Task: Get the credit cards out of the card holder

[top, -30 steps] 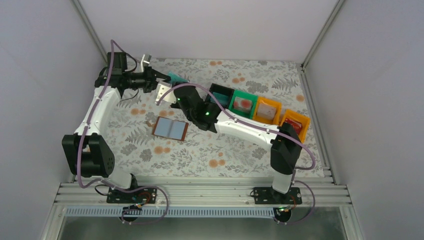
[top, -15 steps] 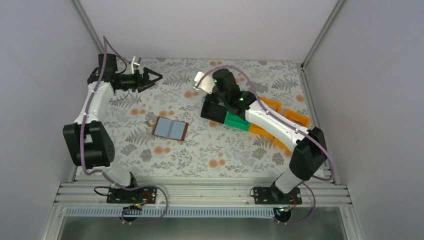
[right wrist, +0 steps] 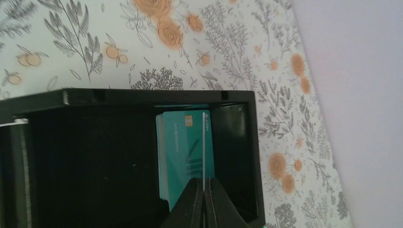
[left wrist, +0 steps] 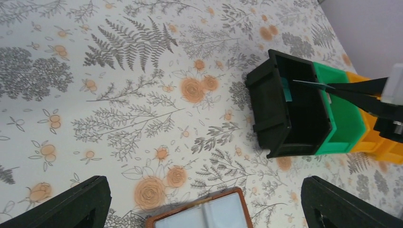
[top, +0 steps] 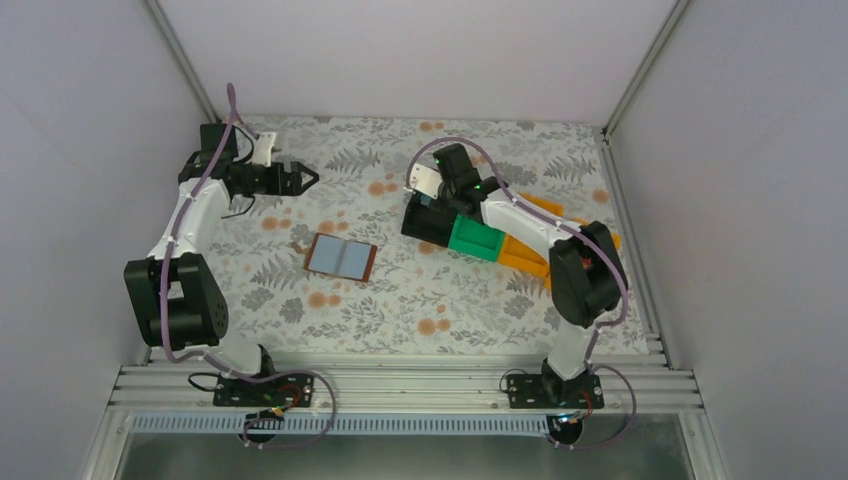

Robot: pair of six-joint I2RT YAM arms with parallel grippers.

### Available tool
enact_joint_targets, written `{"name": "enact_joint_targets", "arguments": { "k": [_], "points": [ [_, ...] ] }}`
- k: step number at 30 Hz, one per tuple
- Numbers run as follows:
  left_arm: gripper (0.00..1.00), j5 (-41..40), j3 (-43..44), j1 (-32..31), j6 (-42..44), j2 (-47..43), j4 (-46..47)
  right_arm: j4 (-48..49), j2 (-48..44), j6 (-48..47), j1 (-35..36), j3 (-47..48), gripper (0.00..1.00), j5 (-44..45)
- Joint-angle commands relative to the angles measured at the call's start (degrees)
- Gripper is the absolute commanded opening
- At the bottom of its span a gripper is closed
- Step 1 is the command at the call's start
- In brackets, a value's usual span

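While the left gripper [top: 308, 178] is held over the far left of the table with its jaws spread wide and nothing between them, the card holder [top: 341, 257] is recorded lying open and flat on the cloth, nearer the arm bases and well apart from those jaws. Its pale blue-grey inside faces up within a brown border. The surface is covered by a floral tablecloth [top: 400, 300] of grey ferns and orange blooms, enclosed by plain pale walls [top: 420, 50]. Further right, the right gripper [right wrist: 203, 183] is clamped on a thin card [right wrist: 203, 137], seen edge-on and held over the black bin [right wrist: 119, 97]. A teal card [right wrist: 180, 152] is noted inside that bin. A green bin [top: 475, 238] is set against the black one, then an orange bin [top: 525, 258]; their contents cannot be told.
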Motion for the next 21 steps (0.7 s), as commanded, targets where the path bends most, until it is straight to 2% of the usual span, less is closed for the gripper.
{"name": "enact_joint_targets", "arguments": {
  "k": [1, 13, 21],
  "points": [
    [1.00, -1.8, 0.0, 0.1, 2.3, -0.2, 2.3, 0.8, 3.7, -2.8, -1.2, 3.7, 0.04, 0.8],
    [1.00, -0.6, 0.3, 0.1, 2.4, 1.2, 1.9, 2.3, 12.6, -7.4, -1.8, 8.4, 0.04, 5.7],
    [1.00, -0.2, 0.2, 0.2, 2.5, 1.7, 1.9, 4.7, 13.7, -9.7, -1.7, 6.5, 0.04, 7.7]
  ]
}}
